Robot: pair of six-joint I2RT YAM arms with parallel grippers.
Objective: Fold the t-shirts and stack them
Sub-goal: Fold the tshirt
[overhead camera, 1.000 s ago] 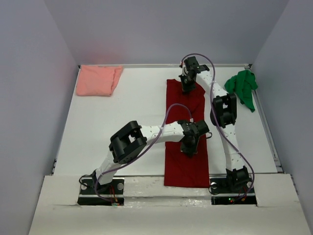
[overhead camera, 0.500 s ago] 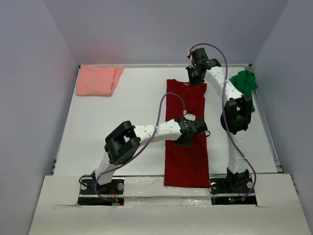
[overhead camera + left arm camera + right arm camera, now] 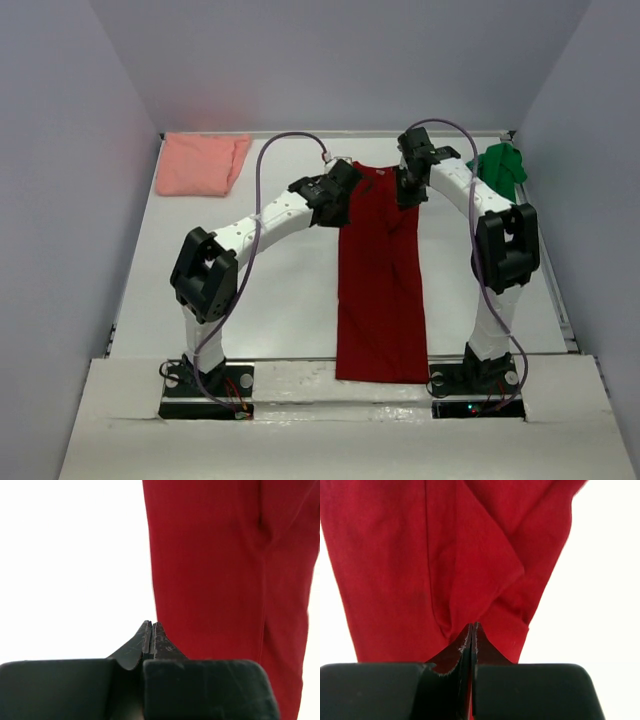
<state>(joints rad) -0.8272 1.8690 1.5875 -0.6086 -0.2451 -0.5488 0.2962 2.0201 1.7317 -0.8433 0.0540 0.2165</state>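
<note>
Salmon pink t-shirt [image 3: 200,165]: folded pile in the far left corner of the white tabletop [image 3: 270,290], well apart from both arms.

Left hand [image 3: 151,628]: reaches in from the left to the far left corner of the dark red t-shirt [image 3: 380,290]. Wrist view: fingers [image 3: 160,647] pressed flat together with no gap, tips right at the shirt's left edge. Cloth there lies smooth with no pucker. Can't tell whether any fabric is caught between them.

Dark red t-shirt: folded into a long narrow strip running near to far, right of centre. Near end sits at the near edge of the tabletop between the two arm bases; far end is close to the far edge. A lengthwise fold line shows along its right half.

Right hand [image 3: 471,628]: at the shirt's far right corner. Fingers [image 3: 482,650] closed tight above the red cloth, which lies on the table in loose creases, so it has no pinch of the fabric. A loose flap lies off to the right of the tips.

Green t-shirt [image 3: 500,172]: crumpled heap at the far right by the side wall, just beyond the right arm and unfolded.
</note>
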